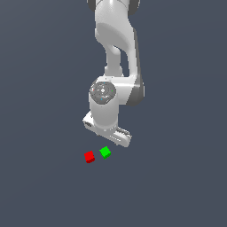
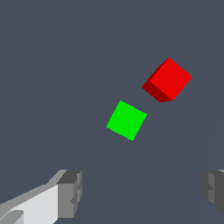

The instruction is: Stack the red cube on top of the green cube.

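Plainly, the 2 cubes lay apart on the flat grey bench (image 1: 40,186), neither one stacked on the other. The red cube (image 1: 89,156) sat just beside the green cube (image 1: 105,152), toward the exterior view's left of it and a little nearer the camera, with a narrow strip of bare bench between them so that they did not touch. Both rested flat on the surface, each turned at an angle to the picture's edges. The white arm (image 1: 116,53) came down from the top of the exterior view and ended with its wrist just behind and above the cubes; the tool (image 1: 116,136) hung clear of them and touched neither. From the wrist view the green cube (image 2: 127,120) showed only its top face, lying nearly under the camera, while the red cube (image 2: 168,80) showed its top and 2 darker side faces, set off to one side of the green one. The tool (image 2: 142,192) stood wide open in that view, its 2 grey fingers (image 2: 70,192) spread far apart at the picture's edge with nothing between them but bare bench. It had hold of nothing, and both cubes lay outside the gap between the fingers.
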{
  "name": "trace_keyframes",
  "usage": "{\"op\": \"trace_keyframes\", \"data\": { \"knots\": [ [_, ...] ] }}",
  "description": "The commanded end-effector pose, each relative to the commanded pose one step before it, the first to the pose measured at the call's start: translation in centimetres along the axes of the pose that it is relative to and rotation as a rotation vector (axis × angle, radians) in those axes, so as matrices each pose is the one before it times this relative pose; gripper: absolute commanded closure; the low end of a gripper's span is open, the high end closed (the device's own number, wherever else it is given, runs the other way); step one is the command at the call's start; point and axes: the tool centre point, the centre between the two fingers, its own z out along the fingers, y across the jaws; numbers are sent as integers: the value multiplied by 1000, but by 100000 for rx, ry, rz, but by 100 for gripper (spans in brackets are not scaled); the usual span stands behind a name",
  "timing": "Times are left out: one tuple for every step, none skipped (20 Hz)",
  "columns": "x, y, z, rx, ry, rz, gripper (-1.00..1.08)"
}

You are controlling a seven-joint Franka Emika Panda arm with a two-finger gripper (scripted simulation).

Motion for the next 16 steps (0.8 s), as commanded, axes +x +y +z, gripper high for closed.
{"op": "trace_keyframes", "data": {
  "knots": [
    [1312, 325, 640, 138, 258, 8629, -92],
    [524, 120, 256, 63, 90, 3424, -92],
    [527, 122, 256, 65, 89, 3441, -92],
    [530, 124, 257, 66, 89, 3457, -92],
    [532, 125, 258, 68, 88, 3472, -92],
    [535, 127, 258, 69, 88, 3485, -92],
    [537, 129, 258, 70, 87, 3497, -92],
    [540, 132, 259, 71, 86, 3509, -92],
    [528, 130, 252, 70, 83, 3432, -92],
    [503, 125, 239, 67, 77, 3262, -92],
    [477, 120, 226, 64, 72, 3089, -92],
    [451, 114, 213, 61, 67, 2915, -92],
    [424, 108, 200, 57, 62, 2741, -92],
    [398, 103, 187, 54, 57, 2569, -92],
    [371, 98, 174, 50, 52, 2394, -92],
    [345, 93, 161, 46, 48, 2223, -92]
  ]
}}
